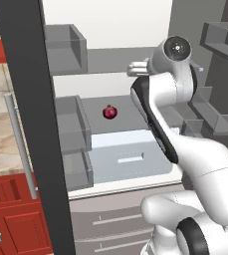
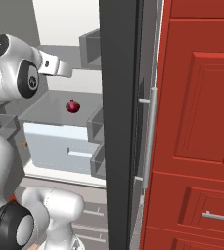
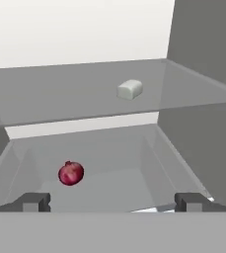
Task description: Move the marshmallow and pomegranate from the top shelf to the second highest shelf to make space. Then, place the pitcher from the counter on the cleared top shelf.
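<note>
Two things sit ahead of the gripper (image 3: 112, 201), whose jaws stand wide apart with nothing between them. The marshmallow (image 3: 130, 89) rests on the top shelf (image 3: 60, 94), above and beyond the fingertips, slightly right. The pomegranate (image 3: 71, 173) lies on the second highest shelf (image 3: 114, 163), lower and nearer, toward the left fingertip (image 3: 31, 201).

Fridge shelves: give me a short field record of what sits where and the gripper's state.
marshmallow: lying on the top shelf
pomegranate: resting on the second highest shelf, left of centre in the hand view
gripper: open, empty, facing into the fridge above the second highest shelf
task progress: pomegranate moved down; marshmallow not yet moved
</note>
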Robot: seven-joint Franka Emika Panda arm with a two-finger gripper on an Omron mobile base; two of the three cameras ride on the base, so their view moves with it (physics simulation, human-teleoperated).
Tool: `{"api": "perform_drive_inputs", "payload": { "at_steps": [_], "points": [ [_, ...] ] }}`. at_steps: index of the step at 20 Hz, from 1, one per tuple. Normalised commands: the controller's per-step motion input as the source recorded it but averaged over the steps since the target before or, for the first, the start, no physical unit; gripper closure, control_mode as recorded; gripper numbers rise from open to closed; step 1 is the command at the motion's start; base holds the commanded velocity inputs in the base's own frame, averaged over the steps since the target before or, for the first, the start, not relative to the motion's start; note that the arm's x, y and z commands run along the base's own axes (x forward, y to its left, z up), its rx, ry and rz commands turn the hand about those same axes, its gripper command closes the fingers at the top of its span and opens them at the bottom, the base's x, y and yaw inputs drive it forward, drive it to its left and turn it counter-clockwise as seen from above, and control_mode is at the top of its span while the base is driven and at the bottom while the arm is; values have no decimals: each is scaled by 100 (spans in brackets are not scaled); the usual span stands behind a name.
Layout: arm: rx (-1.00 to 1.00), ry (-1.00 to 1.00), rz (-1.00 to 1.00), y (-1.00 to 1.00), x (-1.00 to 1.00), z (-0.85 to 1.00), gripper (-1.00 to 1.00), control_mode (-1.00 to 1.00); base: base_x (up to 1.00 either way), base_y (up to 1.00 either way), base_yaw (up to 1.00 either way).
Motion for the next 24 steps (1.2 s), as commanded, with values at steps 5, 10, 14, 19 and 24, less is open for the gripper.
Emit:
{"api": "perform_drive_inputs", "payload": {
  "at_steps": [5,10,14,19,24],
  "points": [
    [0,2,-6,-16,31,3,-100,-100,0,0,0],
    [0,5,-4,-23,43,0,-100,-100,0,0,0],
    [0,6,-5,-20,51,0,-100,-100,0,0,0],
    [0,5,-3,-12,56,0,-100,-100,0,0,0],
    [0,5,-3,-10,60,-1,-100,-100,0,0,0]
  ]
}}
